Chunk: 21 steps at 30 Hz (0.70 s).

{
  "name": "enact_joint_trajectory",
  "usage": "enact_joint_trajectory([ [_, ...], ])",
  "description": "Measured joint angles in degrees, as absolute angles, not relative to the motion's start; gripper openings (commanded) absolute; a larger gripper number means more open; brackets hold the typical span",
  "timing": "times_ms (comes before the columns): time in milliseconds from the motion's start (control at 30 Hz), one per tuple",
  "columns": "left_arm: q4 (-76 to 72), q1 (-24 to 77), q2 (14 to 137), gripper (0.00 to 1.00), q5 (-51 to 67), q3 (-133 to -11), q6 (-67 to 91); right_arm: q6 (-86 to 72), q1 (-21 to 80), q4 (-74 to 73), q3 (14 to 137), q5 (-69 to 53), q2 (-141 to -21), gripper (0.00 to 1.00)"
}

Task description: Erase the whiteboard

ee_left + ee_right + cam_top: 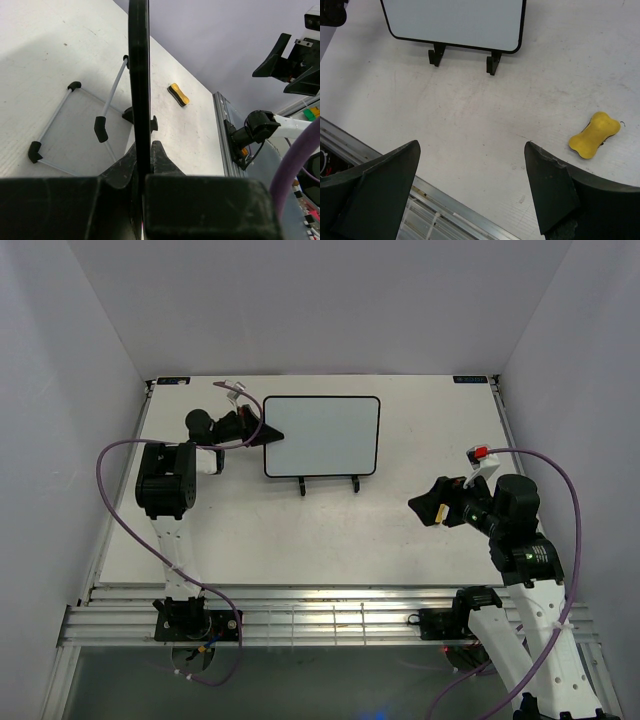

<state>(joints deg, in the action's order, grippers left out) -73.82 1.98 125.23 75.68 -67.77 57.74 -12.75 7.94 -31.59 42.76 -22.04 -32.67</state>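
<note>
Pale lilac walls (300,300) close round the flat white table (300,540) you are working on. At its far middle stands the small rectangular whiteboard with the thin black rounded frame (322,436), upright on its easel stand (438,54) of light grey rods with black joints. Its face reads blank from above and from the right wrist, with no marks you can make out.

Your left gripper (268,433) has its fingers pinched on the board's left edge, the frame running between them in the left wrist view. Your right gripper (471,150) hangs over the near right of the table, jaws spread wide with nothing between them. Close by it lies the small yellow peanut-shaped eraser (595,135), flat on the table, right of the board and well apart from it.

By my reading the wiping is done and you are at the letting-go step. Next, ease the left fingers apart gently and draw back leftward, so the board does not tip off its stand.
</note>
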Motion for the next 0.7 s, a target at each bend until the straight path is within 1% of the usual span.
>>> enact_joint_trajectory([
  [500, -74.2, 2.0, 126.0, 0.00, 76.2, -67.9, 52.9, -11.8, 7.9, -31.6, 42.5, -22.7, -32.6, 0.90],
  [700, -74.2, 2.1, 126.4, 0.00, 76.1, -65.8, 50.1, -11.7, 7.9, -31.6, 42.3, -22.9, -32.6, 0.90],
])
